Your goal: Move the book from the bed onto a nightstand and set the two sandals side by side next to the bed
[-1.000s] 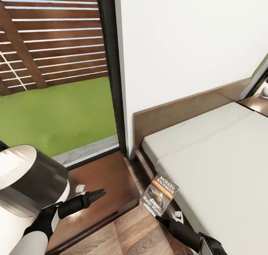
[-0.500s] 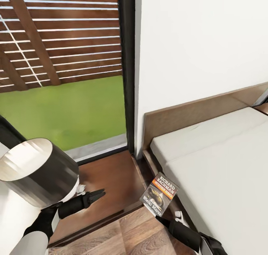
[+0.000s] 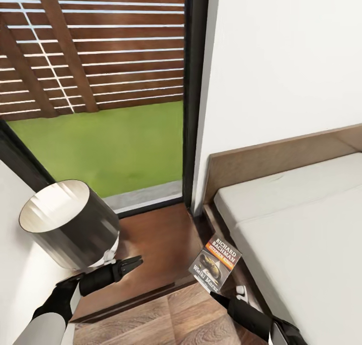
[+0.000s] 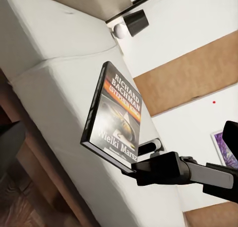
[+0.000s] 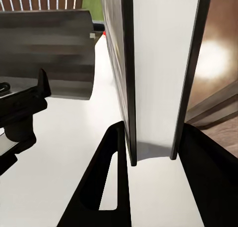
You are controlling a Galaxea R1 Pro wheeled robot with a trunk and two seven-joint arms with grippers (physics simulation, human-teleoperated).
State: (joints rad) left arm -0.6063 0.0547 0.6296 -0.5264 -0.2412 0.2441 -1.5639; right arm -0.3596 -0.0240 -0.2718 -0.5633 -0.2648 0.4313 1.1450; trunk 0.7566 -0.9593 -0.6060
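The book (image 3: pixel 215 262), a thin dark paperback with an orange band and white lettering, stands upright in the air, with my right gripper (image 3: pixel 213 290) shut on its lower edge. It hangs over the gap between the bed (image 3: pixel 301 234) and the dark reddish-brown nightstand (image 3: pixel 156 242). In the left wrist view the book (image 4: pixel 116 115) is clamped from below by the right gripper (image 4: pixel 133 167). The right wrist view has the book's pages (image 5: pixel 153 73) between both fingers (image 5: pixel 115 177). My left gripper (image 3: pixel 133 262) hovers open over the nightstand's front edge, beside the lamp.
A lamp with a dark grey drum shade (image 3: pixel 68 224) takes up the nightstand's left part. Behind it a tall dark-framed window (image 3: pixel 193 98) looks onto grass and a slatted fence. The brown headboard (image 3: pixel 271 156) runs along the white wall. Wood-plank floor (image 3: pixel 166 320) lies below.
The head view has swung left, so lamp, window and bed sit further right in the picture. Both grippers and the held book keep their places in the frame.
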